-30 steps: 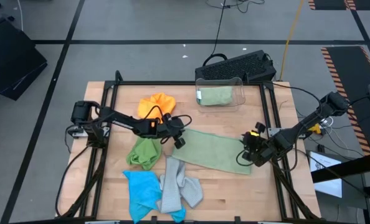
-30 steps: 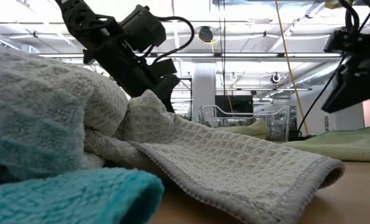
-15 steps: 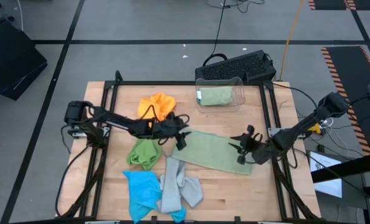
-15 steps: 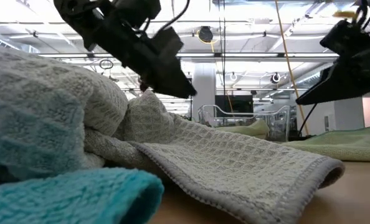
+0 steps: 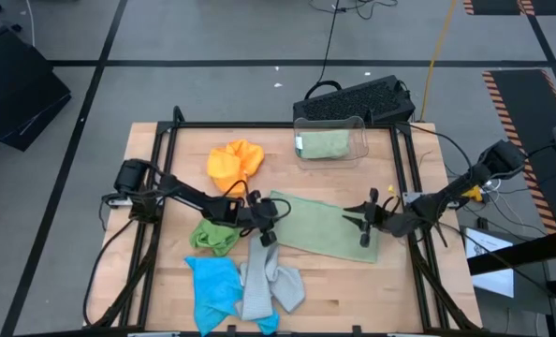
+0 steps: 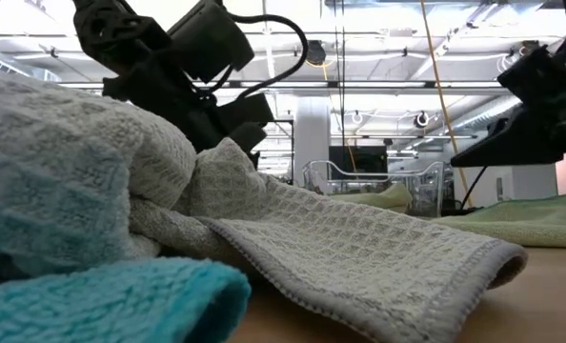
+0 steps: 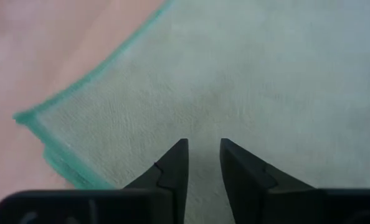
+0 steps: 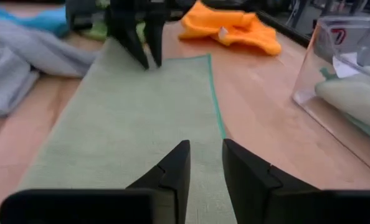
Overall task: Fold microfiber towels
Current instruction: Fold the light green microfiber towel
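A pale green microfiber towel (image 5: 320,225) lies spread flat at the table's middle. My left gripper (image 5: 264,218) stands at its left end, slanting down, fingers a little apart (image 7: 203,155), beside the towel's far left corner (image 7: 23,116). My right gripper (image 5: 362,225) hovers over the towel's right end, nearly level, pointing along it, its fingers also a little apart (image 8: 205,152). Orange (image 5: 235,161), bright green (image 5: 217,234), blue (image 5: 212,285) and grey (image 5: 270,281) towels lie crumpled on the left half. My left gripper has its fingertips (image 7: 175,152) right at the pale green towel's left end, coming slanting down from the table's left. Nothing lies between them, and I cannot tell whether they touch the cloth.
A clear plastic bin (image 5: 330,140) at the far edge holds a folded pale green cloth. A black case (image 5: 358,98) lies beyond the table. The grey towel fills the low view's foreground. Bare wood shows at the near right and far right.
My left gripper has come toward the near edge and down to the pale green towel's left end. My right gripper has sunk and tipped from pointing steeply down to nearly level, facing the table's left. The towel has stayed flat.
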